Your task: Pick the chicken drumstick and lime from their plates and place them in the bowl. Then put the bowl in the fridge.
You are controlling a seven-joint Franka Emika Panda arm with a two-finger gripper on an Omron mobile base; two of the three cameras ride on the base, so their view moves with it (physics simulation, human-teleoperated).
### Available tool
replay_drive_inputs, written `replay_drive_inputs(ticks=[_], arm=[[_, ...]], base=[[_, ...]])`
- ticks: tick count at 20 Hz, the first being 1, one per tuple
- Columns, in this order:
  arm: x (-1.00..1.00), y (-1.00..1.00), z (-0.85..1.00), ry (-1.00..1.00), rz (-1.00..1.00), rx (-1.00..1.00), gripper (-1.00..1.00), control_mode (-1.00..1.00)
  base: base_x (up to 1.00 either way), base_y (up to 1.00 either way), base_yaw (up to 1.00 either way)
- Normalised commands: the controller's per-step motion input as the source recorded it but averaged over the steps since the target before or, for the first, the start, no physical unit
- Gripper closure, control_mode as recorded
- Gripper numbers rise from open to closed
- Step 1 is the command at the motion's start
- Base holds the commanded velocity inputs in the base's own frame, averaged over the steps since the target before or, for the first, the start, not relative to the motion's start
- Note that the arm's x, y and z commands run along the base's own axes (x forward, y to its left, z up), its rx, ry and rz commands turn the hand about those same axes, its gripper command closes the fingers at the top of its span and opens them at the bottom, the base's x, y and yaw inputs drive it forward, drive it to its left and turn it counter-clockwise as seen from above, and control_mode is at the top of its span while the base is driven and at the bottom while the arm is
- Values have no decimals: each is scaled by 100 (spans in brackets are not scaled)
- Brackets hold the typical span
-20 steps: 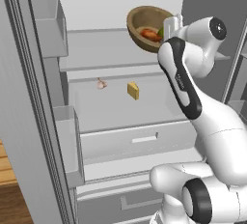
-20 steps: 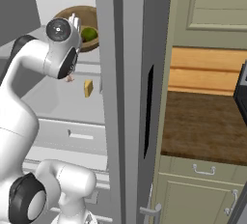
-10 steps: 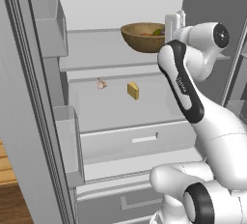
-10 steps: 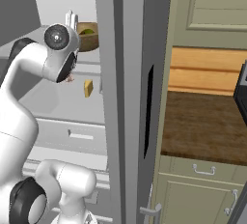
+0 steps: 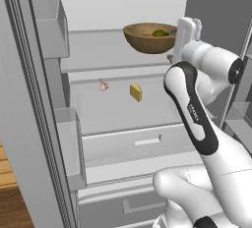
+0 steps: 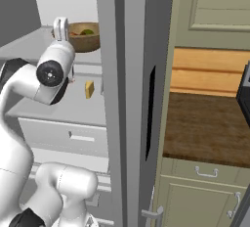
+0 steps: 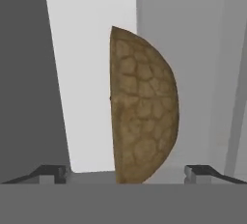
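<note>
The light-brown wooden bowl (image 5: 149, 39) stands upright on the upper shelf of the open fridge (image 5: 98, 50). Inside it lie the green lime (image 5: 158, 33) and the reddish chicken drumstick (image 5: 147, 34). My gripper (image 5: 183, 35) is just right of the bowl's rim, open and holding nothing. From the right base view the bowl (image 6: 85, 37) shows behind my gripper (image 6: 61, 28), with the lime (image 6: 88, 32) on top. In the hand view the bowl (image 7: 142, 107) appears on edge ahead of my gripper (image 7: 125, 172), whose tips stand wide apart. The plates are out of view.
On the shelf below lie a small pale bulb (image 5: 103, 85) and a yellow block (image 5: 136, 92). Door bins (image 5: 49, 20) hang at the left, and a drawer (image 5: 133, 143) sits lower down. The fridge's grey door edge (image 6: 122, 99) stands beside a wooden counter (image 6: 210, 123).
The bowl was tilted in my shut gripper; it has levelled and now rests on the upper shelf. My gripper has opened and let it go.
</note>
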Motion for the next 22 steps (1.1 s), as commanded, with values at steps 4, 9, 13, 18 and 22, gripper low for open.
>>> replay_drive_inputs(ticks=[4, 9, 13, 18, 22], arm=[[-89, 13, 42, -7, 0, -4, -100, -100], [-80, -5, -10, 11, 0, 0, -100, -100], [-87, -3, -11, 21, -2, 0, -100, -100], [-91, 0, -35, 32, 0, -1, -100, -100], [-75, -9, -70, 40, 0, -6, -100, -100]], base=[[0, 0, 0], [0, 0, 0], [0, 0, 0], [0, 0, 0], [0, 0, 0]])
